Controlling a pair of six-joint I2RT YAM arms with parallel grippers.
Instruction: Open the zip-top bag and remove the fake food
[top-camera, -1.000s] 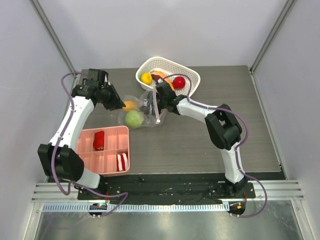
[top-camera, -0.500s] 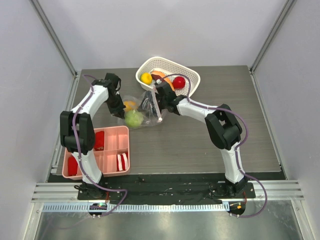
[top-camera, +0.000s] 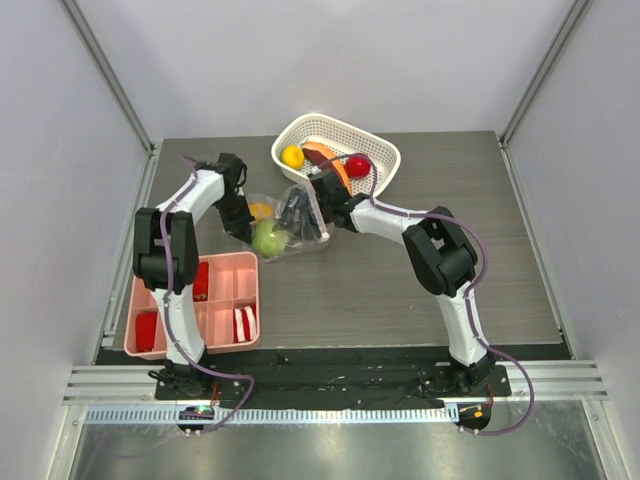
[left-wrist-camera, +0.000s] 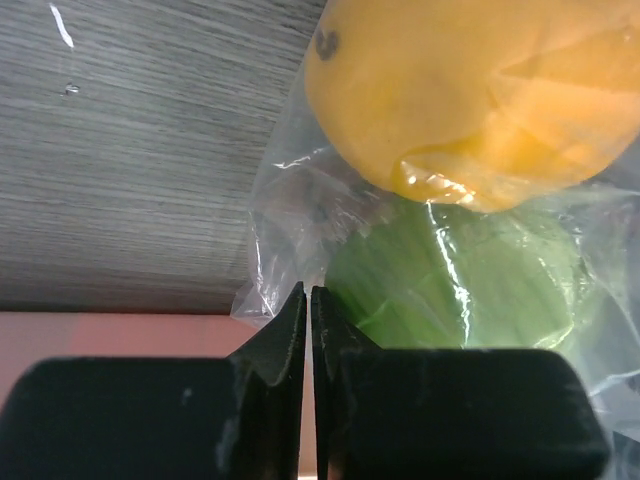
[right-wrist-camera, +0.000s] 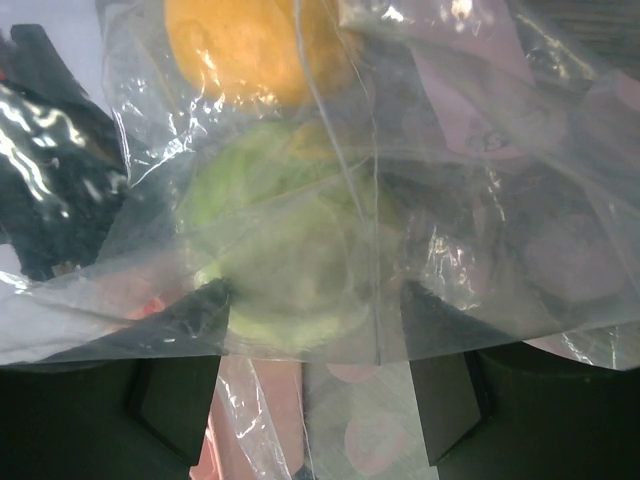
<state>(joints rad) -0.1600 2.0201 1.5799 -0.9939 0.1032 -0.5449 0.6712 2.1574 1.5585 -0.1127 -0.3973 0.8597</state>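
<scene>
- The left gripper (left-wrist-camera: 306, 292) has its black jaws pressed together at the edge of the clear, crinkly zip-top plastic bag (left-wrist-camera: 285, 210). Whether film is caught between them cannot be told.
- The right gripper (right-wrist-camera: 312, 300) stands wide, with bag film draped across its fingers.
- Only the wrist views show creases over the smooth green plastic ball (left-wrist-camera: 450, 290) and the glossy yellow-orange plastic fruit (left-wrist-camera: 460, 90) inside.
- Only the top view shows the bag on the grey wood-grain table (top-camera: 400, 280), just beside the white mesh plastic basket (top-camera: 385, 150).

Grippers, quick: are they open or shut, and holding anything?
Left gripper: shut at a corner of the zip-top bag; whether it pinches the plastic cannot be told.
Right gripper: open, the bag's film draped across it.
</scene>
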